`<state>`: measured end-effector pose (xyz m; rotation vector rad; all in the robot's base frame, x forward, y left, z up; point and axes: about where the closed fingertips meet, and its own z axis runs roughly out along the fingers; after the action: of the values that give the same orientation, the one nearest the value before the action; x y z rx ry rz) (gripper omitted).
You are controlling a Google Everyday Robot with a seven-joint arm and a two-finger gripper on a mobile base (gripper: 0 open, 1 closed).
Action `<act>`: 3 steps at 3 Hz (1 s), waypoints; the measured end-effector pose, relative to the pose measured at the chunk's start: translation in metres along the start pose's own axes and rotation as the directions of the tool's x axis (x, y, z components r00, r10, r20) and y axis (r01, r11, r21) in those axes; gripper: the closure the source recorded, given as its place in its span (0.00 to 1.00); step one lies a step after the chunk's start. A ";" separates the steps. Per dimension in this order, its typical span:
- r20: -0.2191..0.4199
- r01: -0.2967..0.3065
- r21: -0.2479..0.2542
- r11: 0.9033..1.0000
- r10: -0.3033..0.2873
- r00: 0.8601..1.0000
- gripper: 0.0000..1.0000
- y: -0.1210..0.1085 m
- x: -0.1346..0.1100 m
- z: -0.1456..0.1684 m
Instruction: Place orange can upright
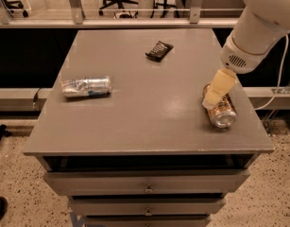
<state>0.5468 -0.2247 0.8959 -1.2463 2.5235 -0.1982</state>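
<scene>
camera view: gripper [215,94] over far end of orange can [223,115], lying lengthwise toward cam on tabletop [135,119]; jaws' state can't tell.

— How is the table [135,122] finished?
— A smooth grey top is seen, mostly matt, with a faint sheen by the orange can [222,113]. The drawer fronts [147,181] below are painted the same grey (small metal knobs are fitted).
— And the cans?
— Shiny orange-copper metal with a bright silver rim is shown on the orange can; crinkled, glossy silver metal on the silver-and-blue can [86,86].
— The gripper [212,99]?
— It is held over the orange can's far end, clad in pale yellowish matt material; the arm [258,27] is cased in smooth white plastic.
— The floor [21,183]?
— Speckled stone is shown.
</scene>
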 end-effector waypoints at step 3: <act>-0.026 -0.456 0.138 0.879 0.464 0.886 0.00 -0.019 -0.021 0.033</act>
<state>0.5837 -0.2193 0.8744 -0.5693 2.7209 -0.2793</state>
